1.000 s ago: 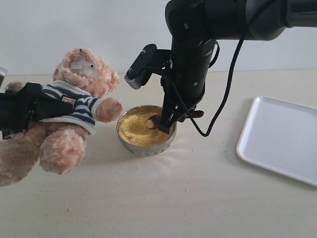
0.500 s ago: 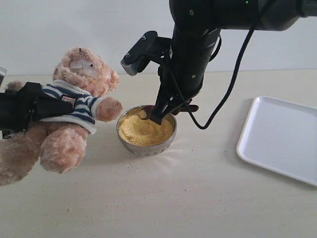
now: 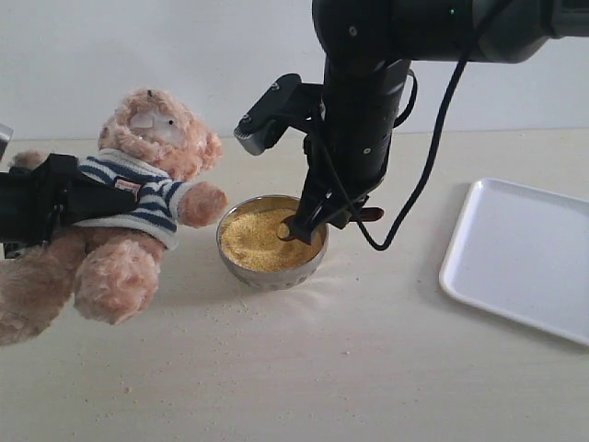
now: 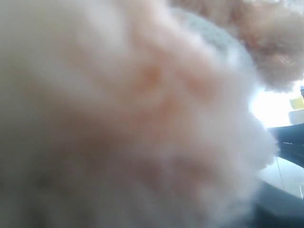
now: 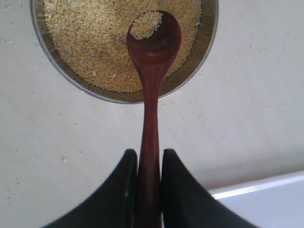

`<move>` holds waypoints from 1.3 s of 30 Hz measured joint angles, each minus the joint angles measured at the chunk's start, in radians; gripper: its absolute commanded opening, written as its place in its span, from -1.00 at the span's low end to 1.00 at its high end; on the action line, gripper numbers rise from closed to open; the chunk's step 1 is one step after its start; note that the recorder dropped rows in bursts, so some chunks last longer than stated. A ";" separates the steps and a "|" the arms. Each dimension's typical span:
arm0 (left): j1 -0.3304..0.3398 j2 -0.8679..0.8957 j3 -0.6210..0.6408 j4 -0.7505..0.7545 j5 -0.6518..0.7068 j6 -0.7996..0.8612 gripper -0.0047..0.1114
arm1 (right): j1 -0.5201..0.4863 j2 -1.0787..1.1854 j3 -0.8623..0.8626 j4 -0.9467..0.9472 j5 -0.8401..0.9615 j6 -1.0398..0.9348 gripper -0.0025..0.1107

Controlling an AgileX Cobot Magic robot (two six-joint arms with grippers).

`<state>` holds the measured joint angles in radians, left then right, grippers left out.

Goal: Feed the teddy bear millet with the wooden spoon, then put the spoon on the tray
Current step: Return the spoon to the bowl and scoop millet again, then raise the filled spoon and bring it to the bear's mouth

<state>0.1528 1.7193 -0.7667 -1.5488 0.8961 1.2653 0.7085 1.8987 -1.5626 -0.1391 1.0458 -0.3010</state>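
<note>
The teddy bear is held up at the left, leaning toward the bowl. My left gripper is shut on its striped torso. In the left wrist view mostly blurred fur of the teddy bear shows, and dark gripper parts show at the lower right. The millet fills a metal bowl. My right gripper is shut on the wooden spoon's handle. The spoon's oval end hangs over the millet with a small heap of grains at its tip. The white tray lies at the right.
Loose grains are scattered on the pale tabletop around the bowl. A corner of the tray shows in the right wrist view. The right arm's camera mount juts out above the bowl, near the bear's head.
My right gripper swung the spoon to the bowl's far left rim, then came back toward the right side. The bear and my left gripper have not moved.
</note>
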 measured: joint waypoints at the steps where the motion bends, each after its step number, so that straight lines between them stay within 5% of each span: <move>1: 0.000 0.000 0.000 0.000 0.000 0.000 -0.83 | 0.000 -0.005 0.000 0.000 -0.002 0.002 -0.96; 16: 0.000 0.000 0.000 0.000 -0.001 0.004 -0.83 | 0.000 -0.136 -0.068 0.027 -0.009 0.010 -0.96; 30: 0.000 0.000 0.000 -0.003 -0.004 0.017 -0.83 | 0.000 -0.136 -0.223 0.399 -0.155 -0.094 -0.96; 39: 0.000 0.000 0.000 -0.003 -0.004 0.017 -0.83 | 0.011 -0.086 -0.229 0.437 -0.164 -0.165 -0.96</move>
<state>0.1528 1.7193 -0.7667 -1.5520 0.8923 1.2823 0.7198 1.8124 -1.7920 0.2981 0.8822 -0.4655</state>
